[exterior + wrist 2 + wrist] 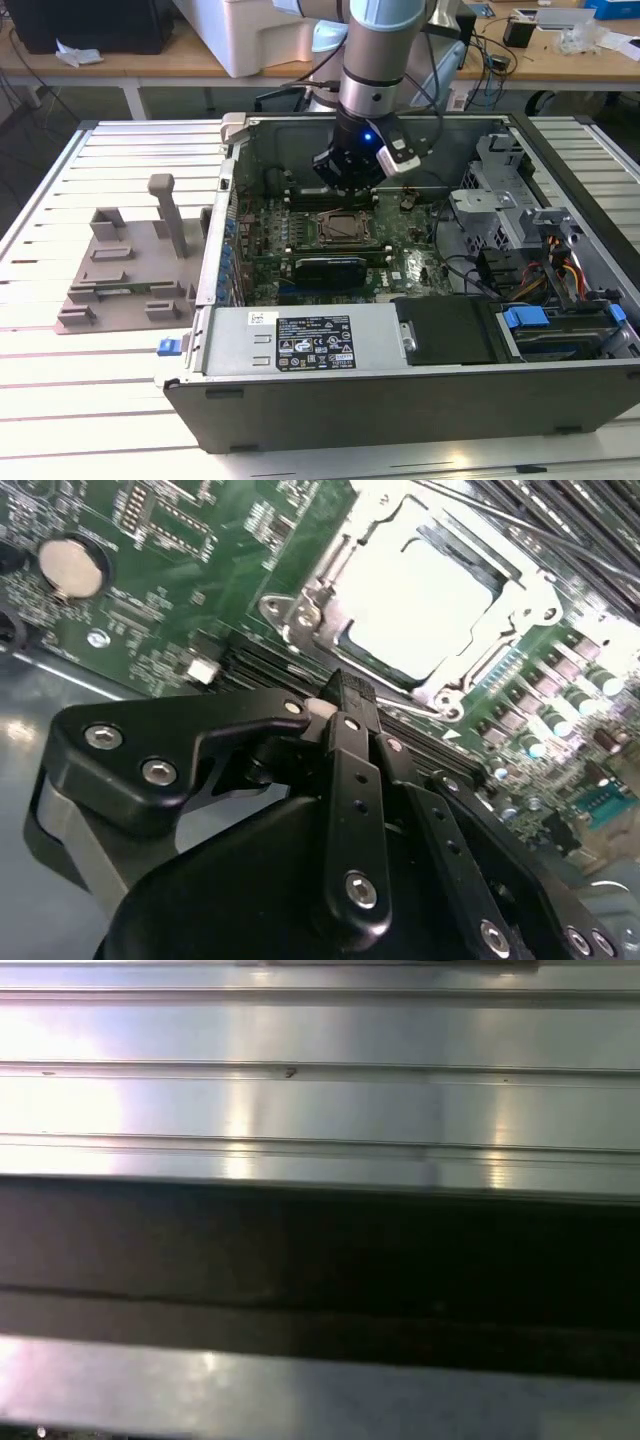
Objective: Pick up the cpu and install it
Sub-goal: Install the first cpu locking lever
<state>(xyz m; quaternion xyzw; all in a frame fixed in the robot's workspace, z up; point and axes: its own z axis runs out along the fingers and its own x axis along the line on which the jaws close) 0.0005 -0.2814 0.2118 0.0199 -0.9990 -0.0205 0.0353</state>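
Observation:
The cpu (420,610) lies flat inside the metal socket frame (300,615) on the green motherboard, its silver top glaring bright in the second wrist view. In the exterior view the cpu (346,228) sits mid-board inside the open computer case. My gripper (350,186) hangs just above and behind the socket, apart from it. In the second wrist view the gripper (345,692) has its black fingers (352,780) pressed together with nothing between them.
A grey fixture plate (130,270) with raised blocks lies on the slatted table at the exterior view's left. Inside the case walls (215,250) are a black card (330,266), a power supply (310,340) and a drive cage (500,190). A coin battery (70,565) sits on the board.

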